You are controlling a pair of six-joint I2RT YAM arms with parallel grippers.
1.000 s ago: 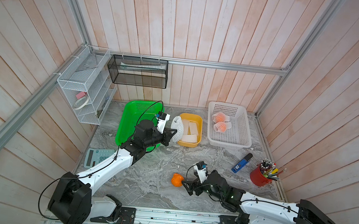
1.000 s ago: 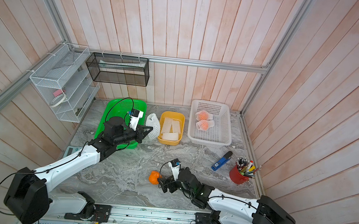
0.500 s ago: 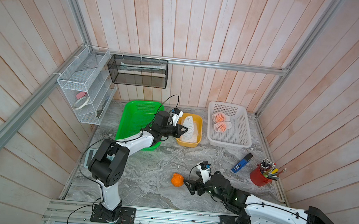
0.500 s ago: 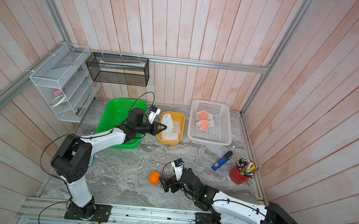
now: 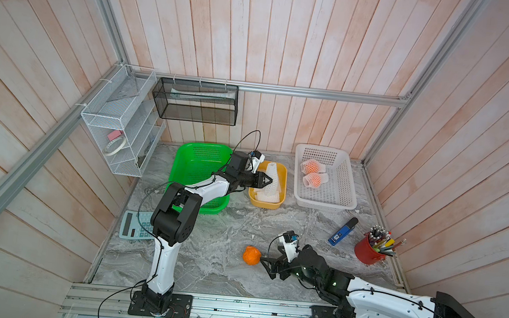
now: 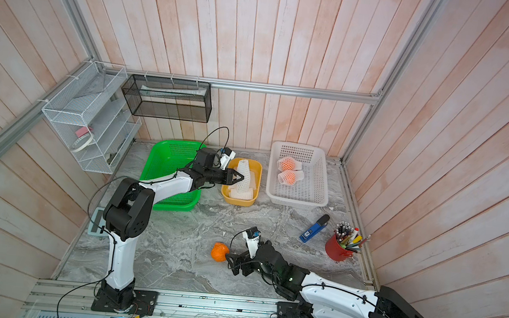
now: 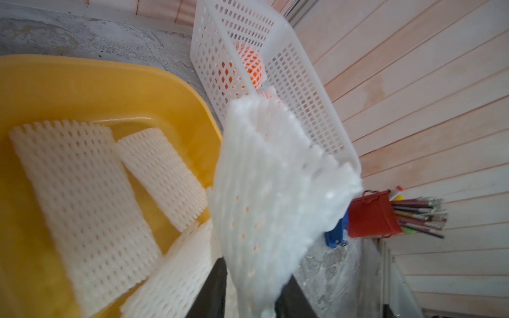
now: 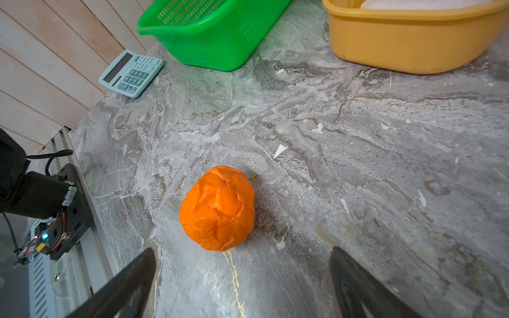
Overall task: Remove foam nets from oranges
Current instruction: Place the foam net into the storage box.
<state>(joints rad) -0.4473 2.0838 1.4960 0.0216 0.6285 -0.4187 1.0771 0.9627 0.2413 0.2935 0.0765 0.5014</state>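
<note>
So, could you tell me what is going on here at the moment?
The robot is stripping foam nets off oranges. The left gripper is over the yellow tub with a removed foam net at its tips, where other flattened nets already lie; the grip itself is not clear. The right gripper, jaws open, sits just beside a bare orange on the table. Two netted oranges wait in the white basket.

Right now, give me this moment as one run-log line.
left gripper: over yellow tub, foam net between jaws | right gripper: open, beside bare orange on table | netted oranges: two in white basket
</note>
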